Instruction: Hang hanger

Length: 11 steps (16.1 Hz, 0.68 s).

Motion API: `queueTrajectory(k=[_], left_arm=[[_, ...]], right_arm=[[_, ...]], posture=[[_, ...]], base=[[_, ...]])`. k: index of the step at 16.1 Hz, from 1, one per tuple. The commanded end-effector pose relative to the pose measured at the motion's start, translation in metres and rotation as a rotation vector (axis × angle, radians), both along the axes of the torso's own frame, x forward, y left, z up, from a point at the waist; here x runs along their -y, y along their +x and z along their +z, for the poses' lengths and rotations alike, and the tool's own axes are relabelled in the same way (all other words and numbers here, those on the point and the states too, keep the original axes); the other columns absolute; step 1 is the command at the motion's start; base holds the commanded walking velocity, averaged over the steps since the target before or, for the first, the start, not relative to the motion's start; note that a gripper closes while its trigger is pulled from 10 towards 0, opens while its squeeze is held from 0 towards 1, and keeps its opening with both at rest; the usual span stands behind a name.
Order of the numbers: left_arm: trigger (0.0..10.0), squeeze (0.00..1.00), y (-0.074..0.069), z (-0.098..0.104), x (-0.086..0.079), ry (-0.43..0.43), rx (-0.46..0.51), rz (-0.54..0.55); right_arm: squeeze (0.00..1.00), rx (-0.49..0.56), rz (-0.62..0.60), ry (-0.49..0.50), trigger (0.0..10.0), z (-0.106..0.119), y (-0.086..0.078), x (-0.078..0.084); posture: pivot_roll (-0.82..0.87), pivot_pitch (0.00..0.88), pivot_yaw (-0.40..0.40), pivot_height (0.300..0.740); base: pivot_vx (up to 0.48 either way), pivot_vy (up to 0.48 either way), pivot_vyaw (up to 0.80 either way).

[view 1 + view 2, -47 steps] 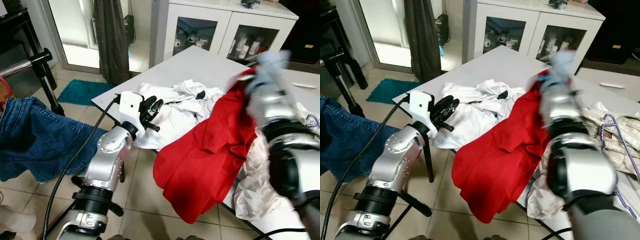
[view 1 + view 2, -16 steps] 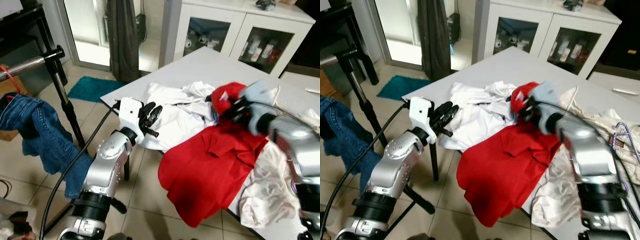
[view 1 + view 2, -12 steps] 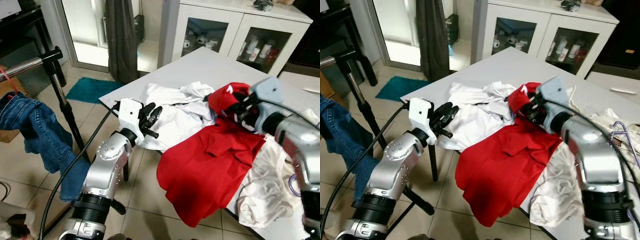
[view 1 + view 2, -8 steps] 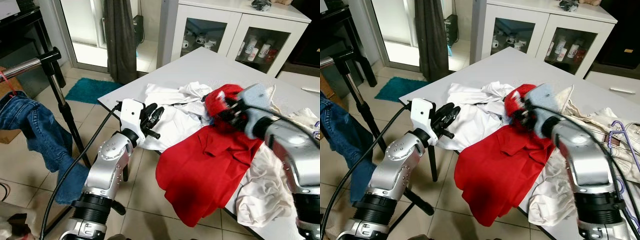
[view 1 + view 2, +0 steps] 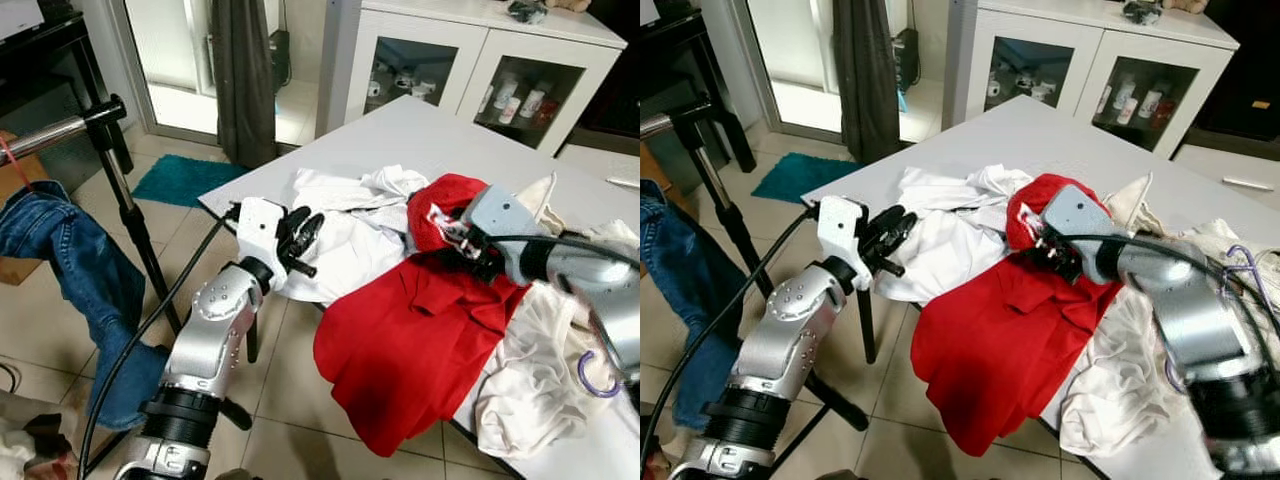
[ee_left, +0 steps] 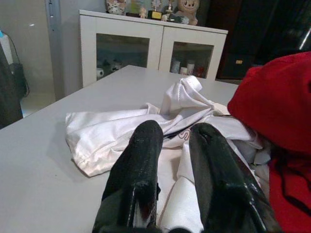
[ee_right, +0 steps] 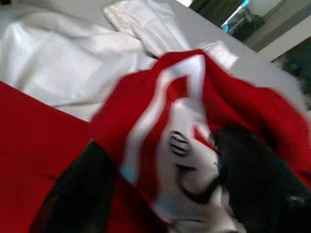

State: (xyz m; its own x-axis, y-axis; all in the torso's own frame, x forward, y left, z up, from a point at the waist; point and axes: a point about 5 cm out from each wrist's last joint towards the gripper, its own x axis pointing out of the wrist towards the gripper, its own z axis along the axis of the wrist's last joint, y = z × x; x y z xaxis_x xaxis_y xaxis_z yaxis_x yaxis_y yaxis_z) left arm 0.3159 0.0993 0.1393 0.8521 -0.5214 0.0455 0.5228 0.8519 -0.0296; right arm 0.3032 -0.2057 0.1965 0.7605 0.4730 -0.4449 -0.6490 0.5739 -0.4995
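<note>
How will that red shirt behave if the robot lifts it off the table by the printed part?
The red shirt is probably floppy: it already drapes limply over the table edge. It will likely sag and swing below the right end effector, whose fingers straddle the shirt's bunched, printed part. It may drag the white clothes it touches.

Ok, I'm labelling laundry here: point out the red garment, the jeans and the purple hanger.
red garment [image 5: 400,355], left eye view, on its hanging front panel.
jeans [image 5: 75,255], left eye view, on the draped leg.
purple hanger [image 5: 590,375], left eye view, on its hook.
</note>
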Motion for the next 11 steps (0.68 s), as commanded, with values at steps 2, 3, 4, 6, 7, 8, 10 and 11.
queueTrajectory(k=[2,3,4,6,7,8,10,11], left_arm=[[10.0,0.0,0.002,0.006,0.003,0.008,0.025,-0.002],[10.0,0.0,0.002,0.006,0.003,0.013,0.027,-0.004],[10.0,0.0,0.002,0.006,0.003,0.02,0.031,-0.004],[10.0,0.0,0.002,0.006,0.003,0.019,0.032,-0.003],[10.0,0.0,0.002,0.006,0.003,0.018,0.032,-0.003],[10.0,0.0,0.002,0.006,0.002,0.018,0.032,-0.002],[10.0,0.0,0.001,0.005,0.002,0.019,0.029,-0.002],[10.0,0.0,0.001,0.005,0.001,0.02,0.027,-0.003]], right_arm=[[0.0,0.046,0.057,-0.109,10.0,0.014,0.005,0.005],[0.0,0.059,0.075,-0.139,10.0,0.02,0.007,0.007],[0.0,0.059,0.122,-0.181,10.0,0.028,0.007,0.01],[0.0,0.026,0.179,-0.174,10.0,0.033,0.003,0.012],[0.0,0.012,0.195,-0.162,10.0,0.034,0.002,0.012],[0.0,-0.045,0.265,-0.133,10.0,0.034,-0.008,0.013],[0.0,-0.129,0.377,-0.086,10.0,0.029,-0.025,0.018],[0.0,-0.145,0.402,-0.03,10.0,0.027,-0.029,0.018]], posture=[[0.01,0.0,-0.066,0.74],[0.01,0.0,-0.067,0.74],[0.01,0.0,-0.068,0.74],[0.01,0.0,-0.069,0.74],[0.01,0.0,-0.069,0.74],[0.01,0.0,-0.069,0.74],[0.01,0.0,-0.065,0.74],[0.01,0.0,-0.063,0.74]], base=[[0.0,0.0,0.0],[0.0,0.0,0.0],[0.0,0.0,0.0],[0.0,0.0,0.0],[0.0,0.0,0.0],[0.0,0.0,0.0],[0.0,0.0,0.0],[0.0,0.0,0.0]])
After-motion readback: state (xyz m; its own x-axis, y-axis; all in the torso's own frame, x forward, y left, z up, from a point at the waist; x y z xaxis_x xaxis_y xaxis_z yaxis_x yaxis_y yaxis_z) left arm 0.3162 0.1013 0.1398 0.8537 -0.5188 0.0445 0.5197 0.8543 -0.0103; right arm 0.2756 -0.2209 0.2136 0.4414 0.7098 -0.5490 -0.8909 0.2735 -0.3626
